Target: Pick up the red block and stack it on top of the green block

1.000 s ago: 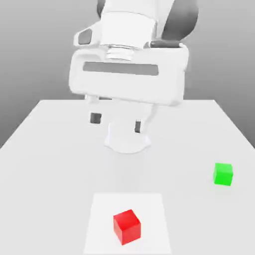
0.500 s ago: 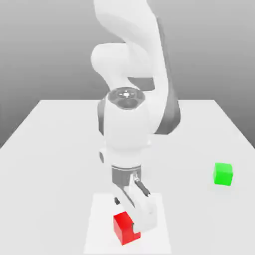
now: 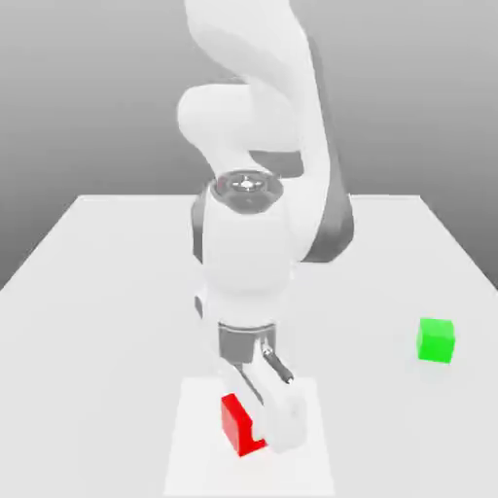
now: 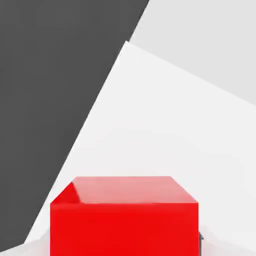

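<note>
The pincer (image 3: pixel 265 428) is clamped onto the red block (image 3: pixel 233 425) just above the worktop (image 3: pixel 107 292). The green block (image 3: pixel 436 340) sits well apart from the red block, toward the exterior view's right.

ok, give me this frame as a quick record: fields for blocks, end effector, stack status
red block: just above the white square patch, at the near edge of the table
green block: alone on the table, toward the exterior view's right, apart from the red one
end effector: down at the red block, shut on it
lift: red block looks slightly raised off the patch
stack status: not done
</note>
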`<state>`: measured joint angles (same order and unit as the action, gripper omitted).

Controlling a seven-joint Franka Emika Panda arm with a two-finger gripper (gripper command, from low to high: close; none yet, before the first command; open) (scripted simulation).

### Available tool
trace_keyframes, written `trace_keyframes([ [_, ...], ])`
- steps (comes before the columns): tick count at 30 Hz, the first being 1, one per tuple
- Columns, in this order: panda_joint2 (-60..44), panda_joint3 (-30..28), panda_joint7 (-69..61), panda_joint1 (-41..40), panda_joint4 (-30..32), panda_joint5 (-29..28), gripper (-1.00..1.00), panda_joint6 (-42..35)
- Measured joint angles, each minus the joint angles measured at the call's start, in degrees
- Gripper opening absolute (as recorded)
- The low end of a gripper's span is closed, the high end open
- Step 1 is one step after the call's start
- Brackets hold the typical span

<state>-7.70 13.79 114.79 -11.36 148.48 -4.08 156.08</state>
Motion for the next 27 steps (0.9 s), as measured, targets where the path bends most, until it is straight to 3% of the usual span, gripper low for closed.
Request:
trace_keyframes([
  [19,15.6,19.9,45.3,30.9,10.7,13.7,-1.00,-3.7],
  [27,14.4,20.7,43.3,34.8,10.9,21.4,-1.00,-2.4],
])
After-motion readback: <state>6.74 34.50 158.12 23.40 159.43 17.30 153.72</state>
